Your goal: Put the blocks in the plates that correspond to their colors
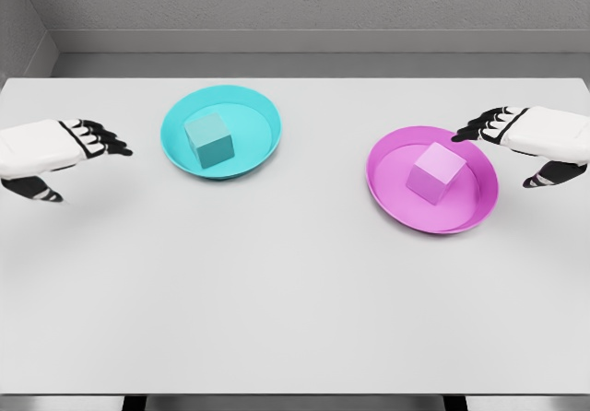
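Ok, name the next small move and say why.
Probably just pull both hands back: the cyan block already sits in the cyan plate, the pink block in the pink plate, and both hands are open, holding nothing.

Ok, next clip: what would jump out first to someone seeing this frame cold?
Two bright plates on the white table: a cyan plate at upper left holding a cyan block, and a magenta plate at right holding a magenta block. The left hand and right hand flank them, fingers open, holding nothing.

Head camera, steeply down onto table [295, 319]
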{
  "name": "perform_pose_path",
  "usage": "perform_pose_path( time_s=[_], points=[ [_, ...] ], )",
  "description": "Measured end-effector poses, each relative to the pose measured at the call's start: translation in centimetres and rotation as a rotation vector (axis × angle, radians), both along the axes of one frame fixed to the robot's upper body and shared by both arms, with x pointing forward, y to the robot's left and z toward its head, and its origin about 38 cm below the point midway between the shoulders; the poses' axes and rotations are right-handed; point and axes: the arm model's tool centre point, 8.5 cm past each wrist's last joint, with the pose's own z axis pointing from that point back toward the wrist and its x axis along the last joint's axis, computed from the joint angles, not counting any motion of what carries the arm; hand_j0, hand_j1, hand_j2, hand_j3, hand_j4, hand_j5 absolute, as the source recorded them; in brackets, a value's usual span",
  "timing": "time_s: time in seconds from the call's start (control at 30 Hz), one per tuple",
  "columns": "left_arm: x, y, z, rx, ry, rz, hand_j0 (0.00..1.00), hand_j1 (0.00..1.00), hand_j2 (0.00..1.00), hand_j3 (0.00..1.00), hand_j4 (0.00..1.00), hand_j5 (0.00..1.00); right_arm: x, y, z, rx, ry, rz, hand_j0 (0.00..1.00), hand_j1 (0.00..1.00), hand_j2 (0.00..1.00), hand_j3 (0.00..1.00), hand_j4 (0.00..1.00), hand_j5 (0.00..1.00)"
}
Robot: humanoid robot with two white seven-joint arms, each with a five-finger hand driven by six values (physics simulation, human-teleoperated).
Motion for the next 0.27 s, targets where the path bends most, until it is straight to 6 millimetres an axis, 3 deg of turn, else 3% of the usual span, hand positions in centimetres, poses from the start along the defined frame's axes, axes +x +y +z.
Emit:
perform_pose_path(
  time_s=[0.27],
  points=[
    [-0.12,-0.05,0.7,0.003,-0.015,-0.006,1.0,1.0,1.0,1.0,1.0,1.0,0.0,-0.01,0.03,0.0,-0.001,0.0,1.0,1.0,1.0,1.0,1.0,1.0]
  ],
)
